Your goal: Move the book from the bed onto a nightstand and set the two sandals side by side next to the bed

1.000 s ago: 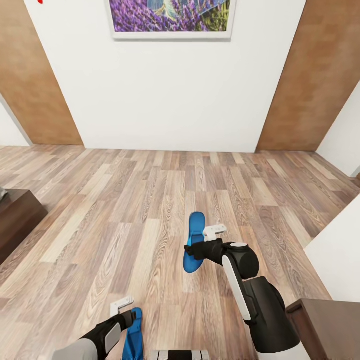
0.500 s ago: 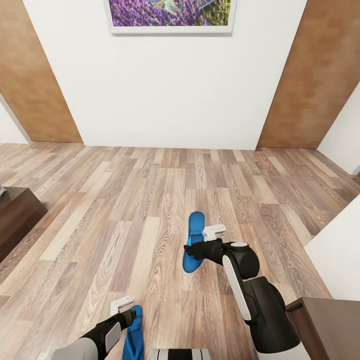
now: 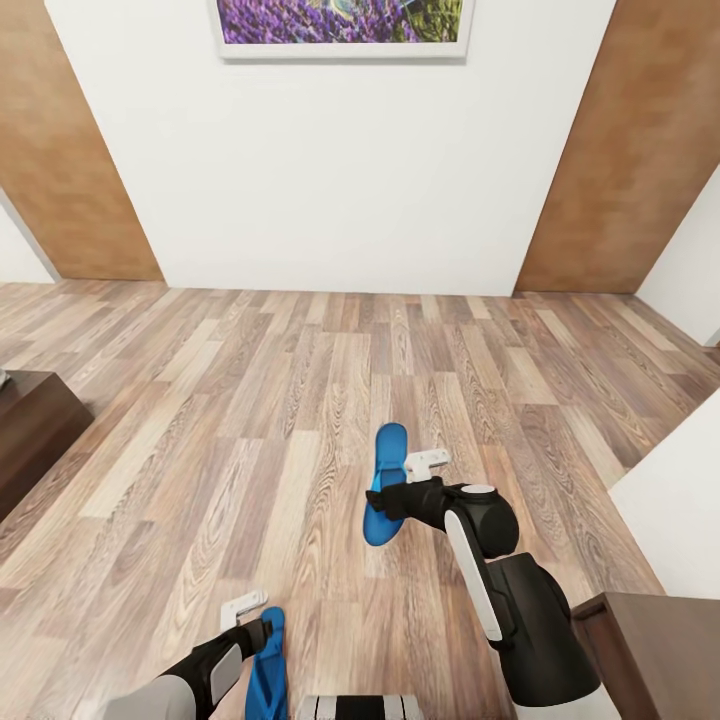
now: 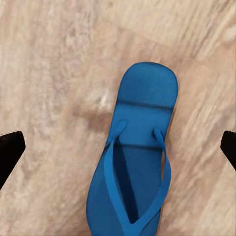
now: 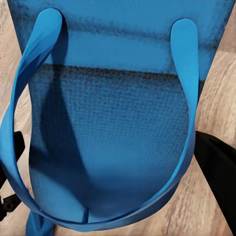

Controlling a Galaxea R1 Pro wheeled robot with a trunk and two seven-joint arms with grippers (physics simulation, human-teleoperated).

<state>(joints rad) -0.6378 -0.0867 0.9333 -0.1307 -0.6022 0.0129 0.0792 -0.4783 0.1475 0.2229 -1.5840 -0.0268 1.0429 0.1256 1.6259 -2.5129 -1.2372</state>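
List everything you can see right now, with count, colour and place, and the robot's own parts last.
sandals: 2, bright blue; one at the right tool, one at the left tool, both over the floor
floor: 1, wood planks, across the room
framed picture: 1, purple lavender, on the white wall
wall panels: 2, brown wood, left and right
dark wooden furniture: 2, brown, left edge and lower right corner
left tool: 1, black fingers
right tool: 1, black fingers

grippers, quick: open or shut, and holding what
Left gripper: open, fingertips wide apart over a bright blue flat sandal on the wood-plank floor.
Right gripper: shut on the other blue sandal.
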